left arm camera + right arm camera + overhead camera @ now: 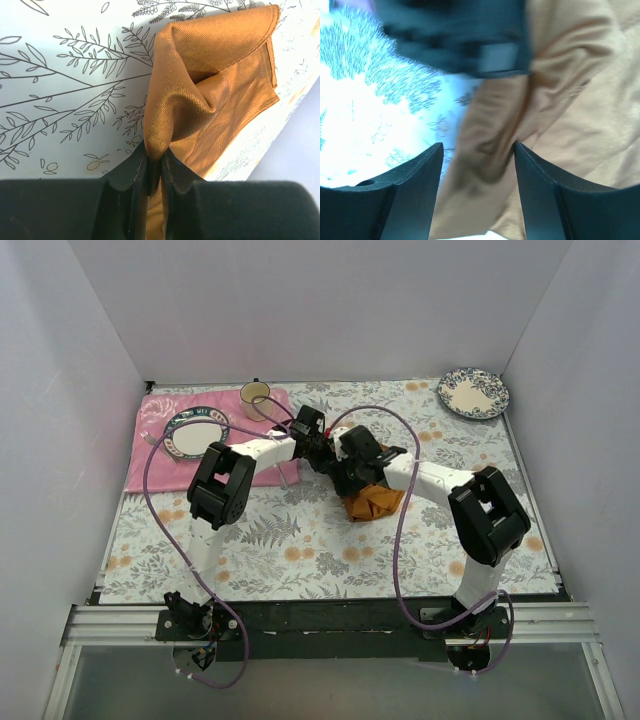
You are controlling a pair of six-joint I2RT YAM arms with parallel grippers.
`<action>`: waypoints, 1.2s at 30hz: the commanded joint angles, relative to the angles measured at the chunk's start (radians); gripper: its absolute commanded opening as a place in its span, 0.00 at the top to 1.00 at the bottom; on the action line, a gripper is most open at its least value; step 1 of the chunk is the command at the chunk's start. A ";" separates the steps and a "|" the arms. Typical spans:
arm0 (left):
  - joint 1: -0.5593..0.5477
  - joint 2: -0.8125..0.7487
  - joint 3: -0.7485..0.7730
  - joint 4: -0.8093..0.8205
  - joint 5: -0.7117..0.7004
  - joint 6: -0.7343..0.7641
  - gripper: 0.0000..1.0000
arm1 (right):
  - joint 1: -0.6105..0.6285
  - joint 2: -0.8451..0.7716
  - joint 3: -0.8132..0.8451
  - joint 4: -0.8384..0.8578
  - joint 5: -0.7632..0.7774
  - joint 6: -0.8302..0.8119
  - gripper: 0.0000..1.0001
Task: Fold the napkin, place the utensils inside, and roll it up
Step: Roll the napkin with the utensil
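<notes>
The rust-orange napkin (374, 503) lies crumpled on the floral tablecloth at mid-table. In the left wrist view my left gripper (155, 161) is shut on a raised fold of the napkin (215, 75), and the rest of the cloth hangs from it onto the table. In the right wrist view my right gripper (477, 172) is open, with a bunched strip of the napkin (485, 165) between its fingers. In the top view both grippers meet above the napkin, the left (328, 458) and the right (352, 480). The white ceramic spoon is not in view.
A pink placemat (145, 455) lies at the back left with a blue-rimmed plate (195, 432) on it. A cream cup (256, 397) stands behind it. A floral plate (473, 392) sits at the back right. White walls enclose the table.
</notes>
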 commanded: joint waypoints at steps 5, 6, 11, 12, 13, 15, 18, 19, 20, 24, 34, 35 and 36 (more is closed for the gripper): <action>0.002 0.055 -0.009 -0.160 -0.003 -0.005 1.00 | 0.174 0.026 0.021 0.039 0.400 -0.061 0.34; 0.003 0.057 -0.006 -0.164 0.004 -0.006 1.00 | 0.195 0.036 0.023 0.052 0.456 -0.091 0.34; 0.011 0.053 -0.003 -0.180 0.011 -0.002 1.00 | 0.246 0.080 -0.014 0.122 0.573 -0.154 0.35; 0.011 0.052 -0.003 -0.180 0.015 0.001 1.00 | 0.245 0.085 -0.017 0.133 0.563 -0.164 0.35; 0.012 0.052 -0.005 -0.181 0.024 0.007 1.00 | 0.243 0.099 -0.017 0.133 0.569 -0.167 0.35; 0.017 0.050 -0.005 -0.184 0.031 0.012 1.00 | 0.243 0.105 -0.029 0.145 0.584 -0.182 0.36; 0.023 0.053 -0.011 -0.181 0.052 0.021 1.00 | 0.234 0.103 -0.060 0.184 0.563 -0.193 0.39; 0.025 0.053 -0.014 -0.181 0.060 0.023 1.00 | 0.232 0.106 -0.061 0.182 0.558 -0.188 0.41; 0.026 0.052 -0.015 -0.181 0.072 0.029 1.00 | 0.225 0.108 -0.066 0.187 0.555 -0.187 0.42; 0.032 0.052 -0.014 -0.183 0.095 0.055 1.00 | 0.185 0.106 -0.104 0.208 0.477 -0.168 0.56; 0.037 0.106 0.072 -0.206 0.170 0.210 1.00 | 0.052 0.120 -0.114 0.202 0.038 -0.121 0.99; 0.040 0.109 0.080 -0.206 0.170 0.220 1.00 | 0.033 0.120 -0.112 0.202 0.021 -0.113 0.99; 0.040 0.113 0.086 -0.206 0.173 0.230 1.00 | 0.021 0.120 -0.107 0.199 -0.087 -0.093 0.99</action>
